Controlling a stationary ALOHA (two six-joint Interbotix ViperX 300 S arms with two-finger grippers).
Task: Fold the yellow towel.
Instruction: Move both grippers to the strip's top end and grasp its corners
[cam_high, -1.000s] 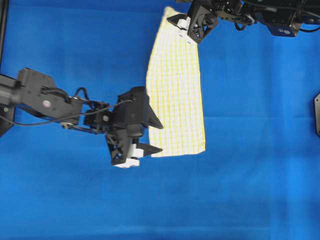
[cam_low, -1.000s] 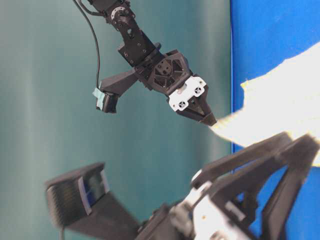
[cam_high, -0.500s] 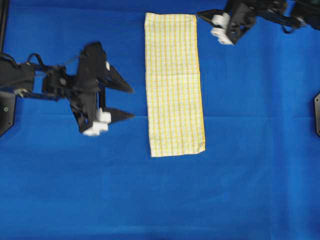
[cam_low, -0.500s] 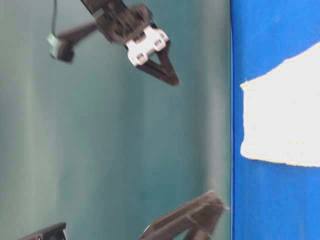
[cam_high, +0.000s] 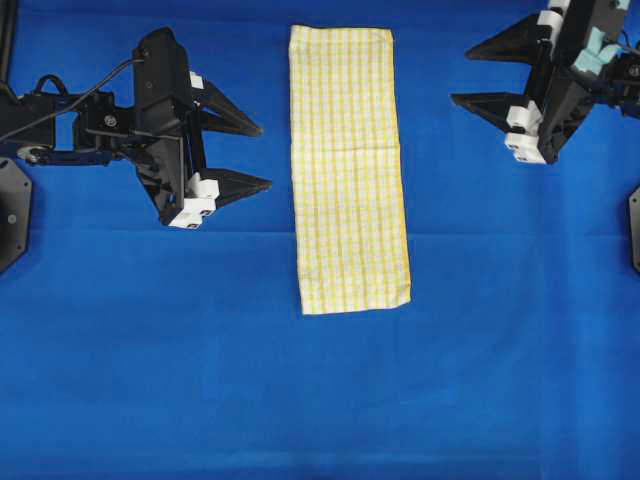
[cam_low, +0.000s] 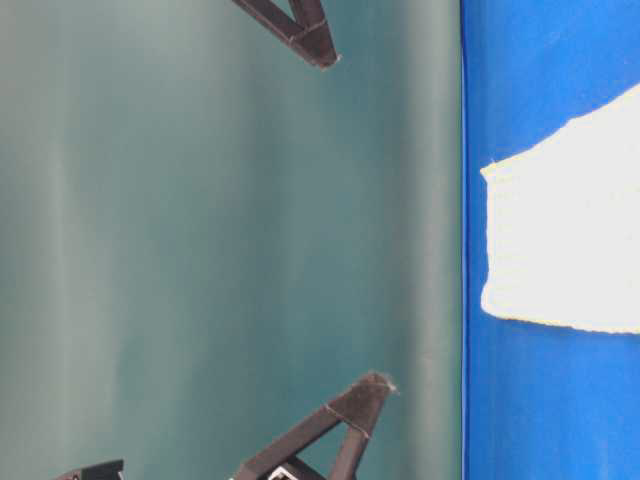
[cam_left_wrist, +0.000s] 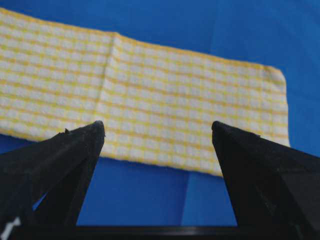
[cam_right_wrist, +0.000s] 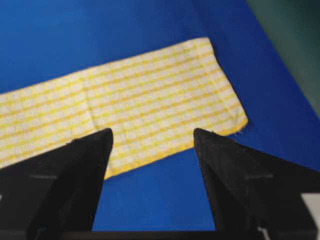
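The yellow towel (cam_high: 348, 165) lies flat on the blue table as a long narrow strip, white with yellow checks, running from the far edge toward the middle. It also shows in the left wrist view as the towel (cam_left_wrist: 150, 100), in the right wrist view as the towel (cam_right_wrist: 130, 100), and at table level as a pale folded end (cam_low: 560, 245). My left gripper (cam_high: 263, 156) hangs open to the left of the towel, apart from it and holding nothing. My right gripper (cam_high: 462, 72) stands open to the right of the towel's far end, also holding nothing.
The blue table covering (cam_high: 320, 400) spreads under everything. A black mount (cam_high: 634, 228) sits at the right edge and another black mount (cam_high: 12, 210) at the left edge. A teal wall (cam_low: 200, 240) fills the table-level view beyond the table's edge.
Both grippers let go of the towel and drew back to either side. The towel's far end dropped flat. The left jaws spread a little wider.
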